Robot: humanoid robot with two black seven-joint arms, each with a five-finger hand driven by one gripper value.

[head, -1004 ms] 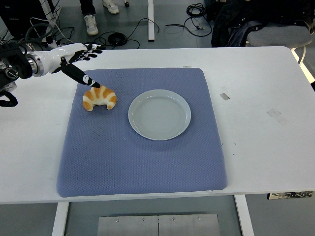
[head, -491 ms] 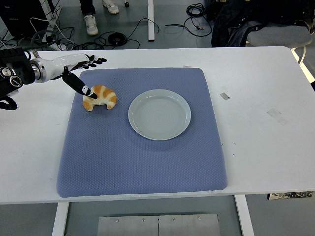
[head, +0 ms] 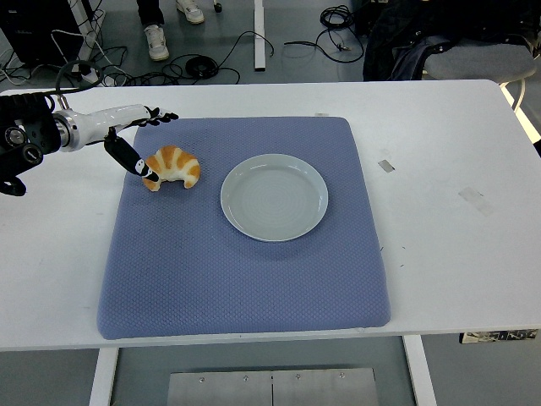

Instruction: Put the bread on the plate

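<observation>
The left arm comes in from the left edge, black at the forearm, white at the wrist, reaching level over the worktop (head: 456, 144). The left hand (head: 127, 127) is open, its fingers (head: 161, 115) spread and pointing right, past the far-left corner of the blue mat (head: 245, 279). The thumb angles down and toward the mat, its dark tip right against the left end of the croissant (head: 172, 167). Nothing is grasped. The right arm is out of view.
</observation>
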